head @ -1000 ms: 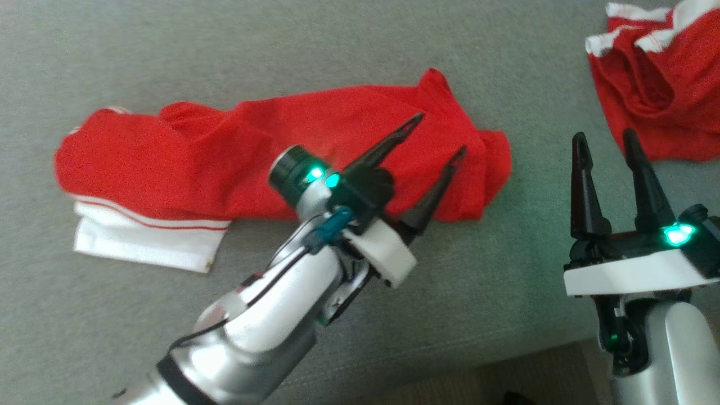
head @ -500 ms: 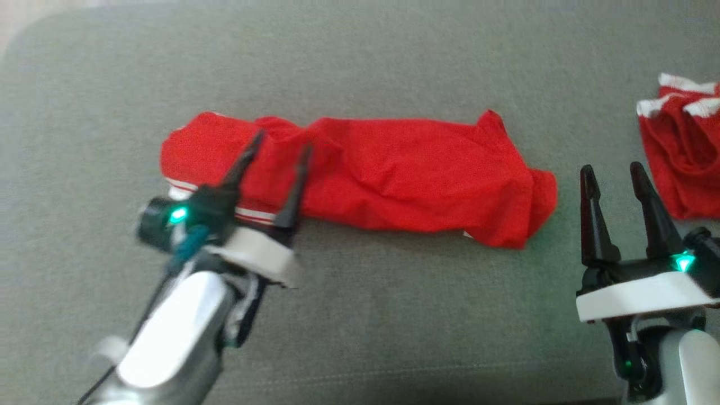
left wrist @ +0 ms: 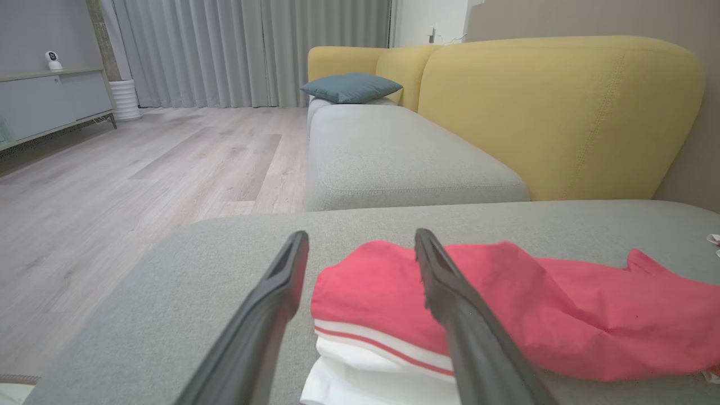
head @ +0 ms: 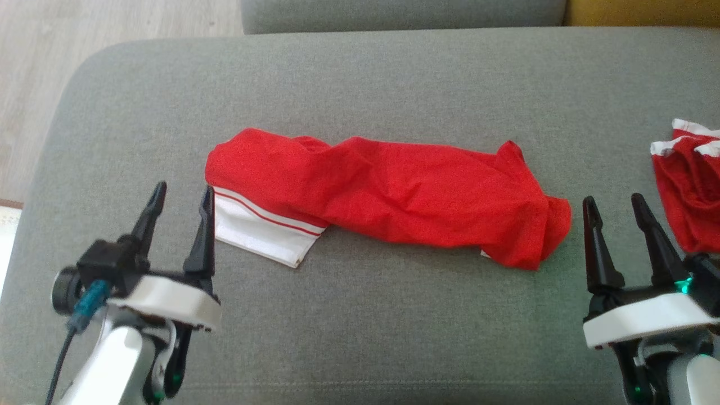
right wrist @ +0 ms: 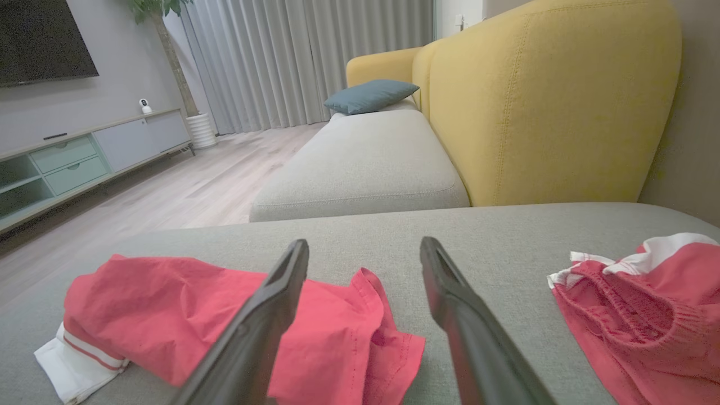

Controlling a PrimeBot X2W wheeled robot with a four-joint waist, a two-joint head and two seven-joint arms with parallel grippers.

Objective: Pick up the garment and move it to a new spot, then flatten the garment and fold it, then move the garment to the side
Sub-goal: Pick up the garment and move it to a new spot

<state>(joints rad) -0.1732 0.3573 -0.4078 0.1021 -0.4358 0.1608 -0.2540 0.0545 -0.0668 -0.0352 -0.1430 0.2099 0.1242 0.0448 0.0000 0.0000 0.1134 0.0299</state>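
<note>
Tools empty: left tool (head: 184, 189) and right tool (head: 612, 198), fingers spread apart.
Red garment (head: 394, 197) lies in a long rumpled strip on the grey sofa seat (head: 360, 84), white striped end just beside the left tool, right end near the right tool; a second red garment (head: 689, 197) lies farther right.

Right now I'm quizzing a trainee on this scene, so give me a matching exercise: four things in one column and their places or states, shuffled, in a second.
Things:
1. long red garment
2. crumpled red garment
3. left tool
4. teal pillow

Places or states:
A. open, beside the white hem
B. on the far grey seat
C. stretched across the middle of the cushion
D. at the head view's right edge

Pairs: 1-C, 2-D, 3-A, 4-B.
</note>
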